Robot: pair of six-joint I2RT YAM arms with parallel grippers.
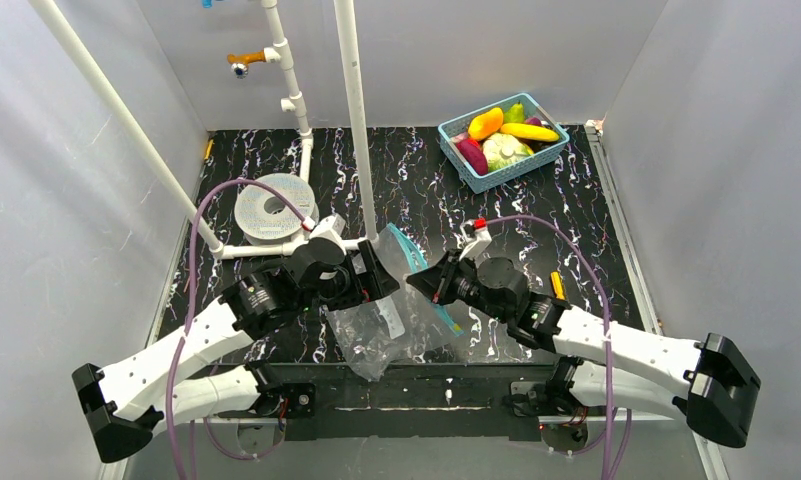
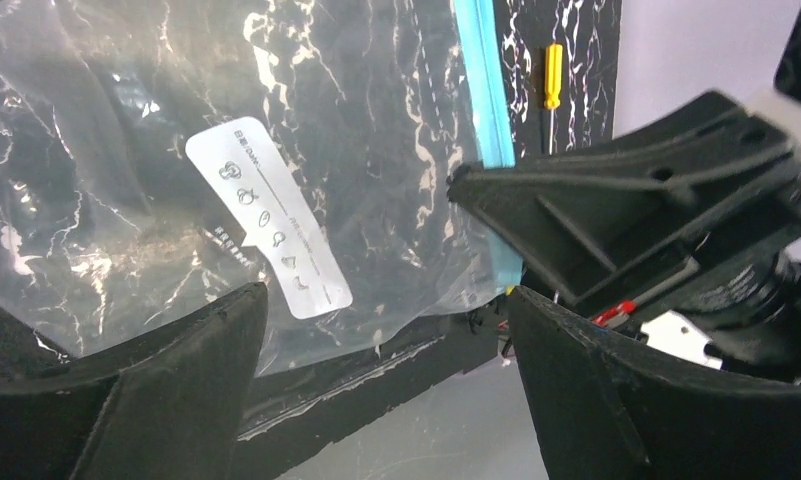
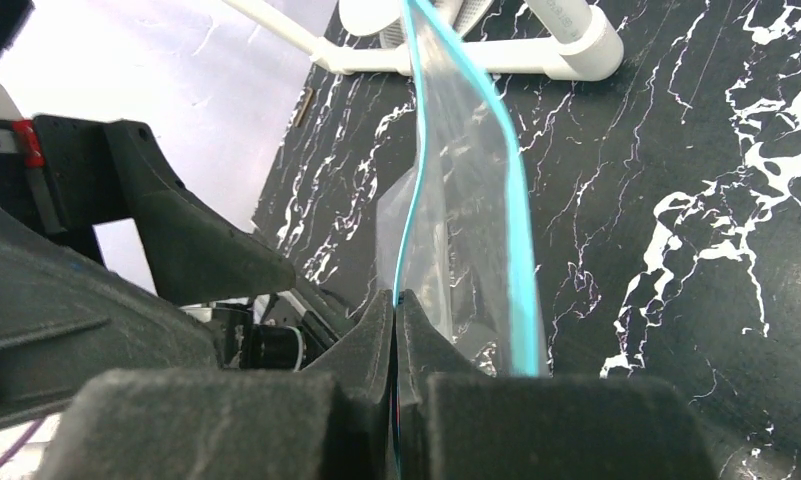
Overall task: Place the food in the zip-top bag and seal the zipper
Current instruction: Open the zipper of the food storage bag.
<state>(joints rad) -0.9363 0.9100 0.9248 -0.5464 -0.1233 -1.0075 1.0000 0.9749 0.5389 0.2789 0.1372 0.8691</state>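
The clear zip-top bag [image 1: 376,325] hangs between my two grippers near the table's front edge. Its white label [image 2: 266,215] faces the left wrist camera. My right gripper [image 3: 396,300] is shut on one lip of the light-blue zipper [image 3: 416,180]. The other lip [image 3: 513,250] stands apart from it, so the mouth gapes. My left gripper [image 2: 386,300] is open, and the bag lies beyond its fingers, not between them. In the top view the left gripper [image 1: 374,272] and the right gripper [image 1: 423,280] face each other across the bag. The food [image 1: 501,135] lies in the basket: banana [image 1: 529,131], orange-yellow piece [image 1: 486,122], magenta piece [image 1: 472,155].
The light-blue mesh basket [image 1: 556,145] stands at the back right. A white pipe frame [image 1: 354,110] rises just behind the bag. A grey spool [image 1: 271,208] lies at the left. A yellow-handled screwdriver [image 1: 558,284] lies right of the right gripper and shows in the left wrist view [image 2: 553,75].
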